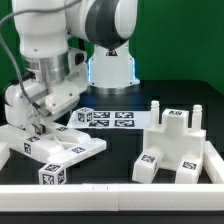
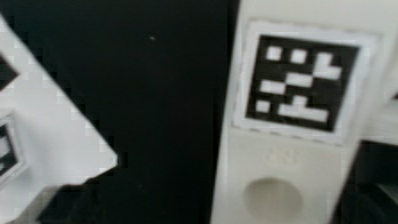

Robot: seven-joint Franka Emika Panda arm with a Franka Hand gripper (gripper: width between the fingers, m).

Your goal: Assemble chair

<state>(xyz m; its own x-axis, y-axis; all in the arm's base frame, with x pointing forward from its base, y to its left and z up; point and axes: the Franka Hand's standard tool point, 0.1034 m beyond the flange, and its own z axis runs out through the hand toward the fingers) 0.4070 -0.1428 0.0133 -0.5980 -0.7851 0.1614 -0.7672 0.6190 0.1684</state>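
White front rail (image 1: 130, 200) — behind it tagged chair parts (image 1: 60, 150), claw (image 1: 35, 128) just above, fingers wide apart, empty.

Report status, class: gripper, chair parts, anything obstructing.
Gripper open, low over loose chair parts. Tagged piece beneath wrist, not gripped. Marker board beside, not blocking.
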